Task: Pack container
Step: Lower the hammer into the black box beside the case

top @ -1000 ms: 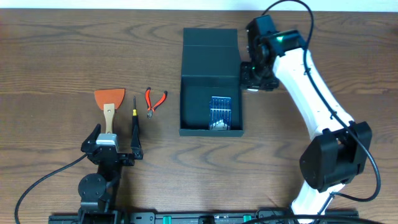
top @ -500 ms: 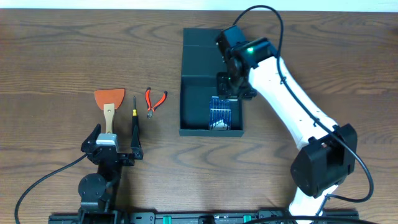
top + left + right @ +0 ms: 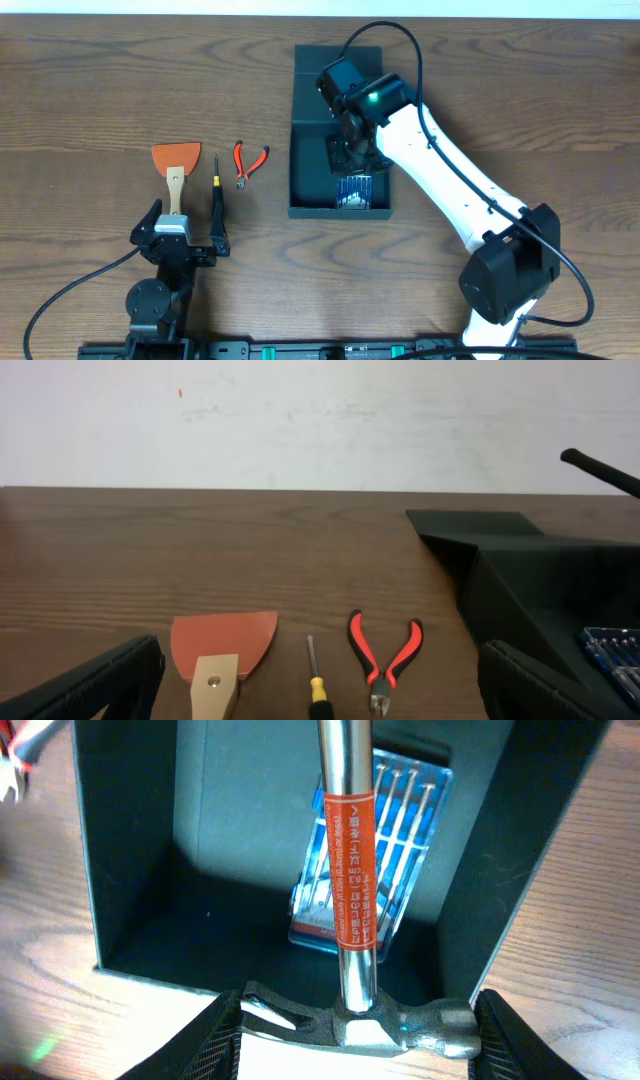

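Nearest, at about 8 o'clock on the table (image 3: 100, 80), the left gripper (image 3: 185, 230) sits with its jaws spread wide and empty, facing the scraper (image 3: 224, 645), screwdriver (image 3: 316, 690) and pliers (image 3: 381, 680). Farther out, at 12 o'clock, the container (image 3: 312, 170) lies open with a blue case (image 3: 400, 810) on its floor, and the right gripper (image 3: 355, 1025) hangs above it, jaws partly closed around the head end of a hammer (image 3: 346, 870) whose shaft points over that case. Letting go from here could, I judge, drop the heavy head onto the case and crack it, or leave the long handle propped on a wall so the lid cannot shut.
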Motion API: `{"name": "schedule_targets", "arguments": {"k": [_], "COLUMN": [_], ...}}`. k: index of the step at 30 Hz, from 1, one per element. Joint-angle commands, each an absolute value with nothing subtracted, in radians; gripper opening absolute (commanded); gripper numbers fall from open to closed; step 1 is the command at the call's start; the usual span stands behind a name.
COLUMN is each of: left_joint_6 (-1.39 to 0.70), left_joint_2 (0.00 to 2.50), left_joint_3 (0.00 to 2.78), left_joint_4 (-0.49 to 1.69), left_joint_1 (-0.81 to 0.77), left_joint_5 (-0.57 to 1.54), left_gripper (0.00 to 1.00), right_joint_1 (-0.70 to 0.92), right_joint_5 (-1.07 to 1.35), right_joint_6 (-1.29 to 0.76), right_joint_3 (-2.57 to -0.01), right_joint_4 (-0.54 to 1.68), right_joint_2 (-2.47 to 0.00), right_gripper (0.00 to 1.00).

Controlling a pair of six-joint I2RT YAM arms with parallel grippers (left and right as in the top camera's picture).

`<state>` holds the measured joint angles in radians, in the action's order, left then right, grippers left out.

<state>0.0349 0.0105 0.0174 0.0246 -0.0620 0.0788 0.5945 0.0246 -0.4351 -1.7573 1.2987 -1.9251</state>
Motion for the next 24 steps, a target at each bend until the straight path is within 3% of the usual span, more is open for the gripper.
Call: {"name": "schedule_targets", "arguments": {"k": [1, 11, 24], "left_joint_6": [0.051, 0.051, 0.051], "left_joint_2": [0.005, 0.005, 0.005], "left_joint_3": [0.004, 0.004, 0.004], "left_joint_4": [0.063, 0.063, 0.063], "left_joint_1": [-0.065, -0.065, -0.065], "left_joint_5": [0.097, 0.097, 0.097], "left_gripper": [0.98, 0.99, 0.98], "right_joint_1": [0.617, 0.648, 0.669], "right_joint_5": [0.008, 0.008, 0.008], "right_joint_6": [-0.403, -0.485, -0.336], "right_joint_3": [-1.782, -1.782, -1.775], "right_joint_4": [1.309, 1.316, 1.356], "right_joint_2": [-1.909, -1.909, -1.909], "right_gripper": [0.01, 0.01, 0.01]}}
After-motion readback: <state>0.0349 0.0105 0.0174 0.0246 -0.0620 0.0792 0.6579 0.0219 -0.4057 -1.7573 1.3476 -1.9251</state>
